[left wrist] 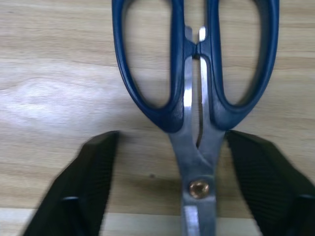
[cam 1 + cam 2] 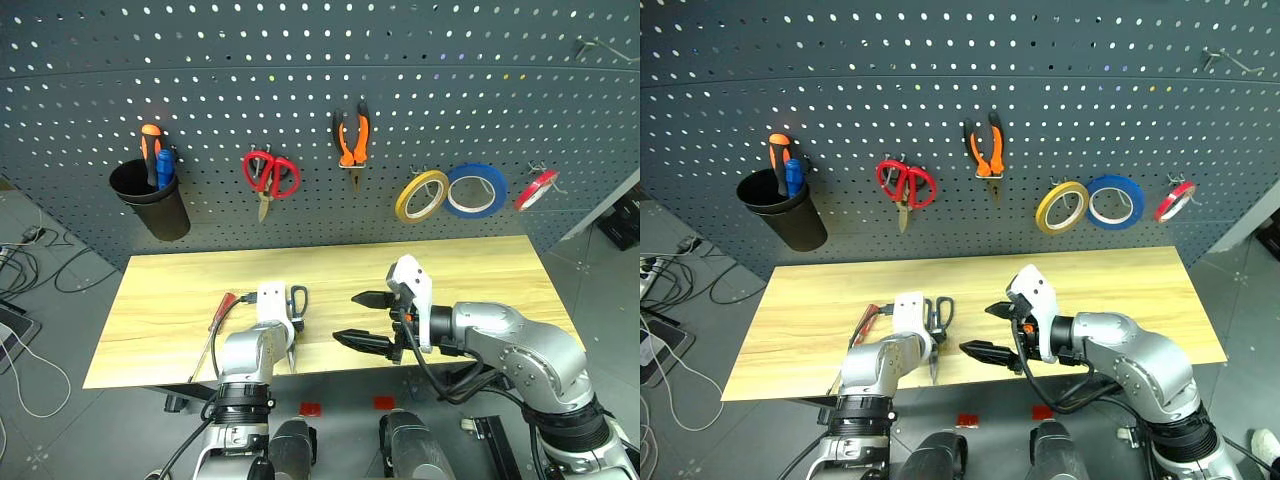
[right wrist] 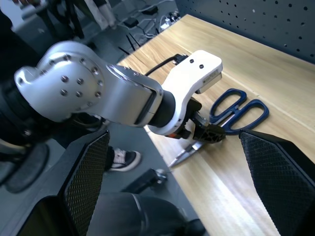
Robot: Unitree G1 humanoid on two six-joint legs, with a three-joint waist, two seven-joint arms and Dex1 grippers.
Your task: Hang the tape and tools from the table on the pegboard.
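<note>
Dark grey pegboard point(image 2: 300, 100) fills the upper half of the left eye view, and below it the table point(image 2: 480, 280) with its light wooden top crosses the middle of the frame. On the pegboard, from left to right, I see a black cup point(image 2: 150, 208) with an orange-handled tool inside, red scissors point(image 2: 269, 176), the orange-and-black pliers point(image 2: 351, 137), the yellowish tape point(image 2: 421, 195), a blue tape roll point(image 2: 475, 190) and a red tape roll point(image 2: 536, 189). The pliers and the tape hang already on hooks. On the table, at lower left of centre, the red-handled screwdriver point(image 2: 218, 322) lies diagonal, near the front edge. Just right of it lie the blue-handled scissors point(image 2: 297, 303), handles toward the pegboard and blades toward the front edge. The left gripper point(image 2: 287, 340) is down over these scissors. The right gripper point(image 2: 367, 320) is in the lower centre, above the table, pointing to the left of the frame, and its two black fingers stand wide apart with nothing between them.

In the left wrist view, the black fingers point(image 1: 88, 187) stand on both sides of the scissors near the brass pivot; the jaws are half narrowed, with gaps on each side, so not gripping.

In the right wrist view, the left gripper is at centre on the scissors, and the wide right fingers point(image 3: 280, 182) frame the lower corners.
</note>
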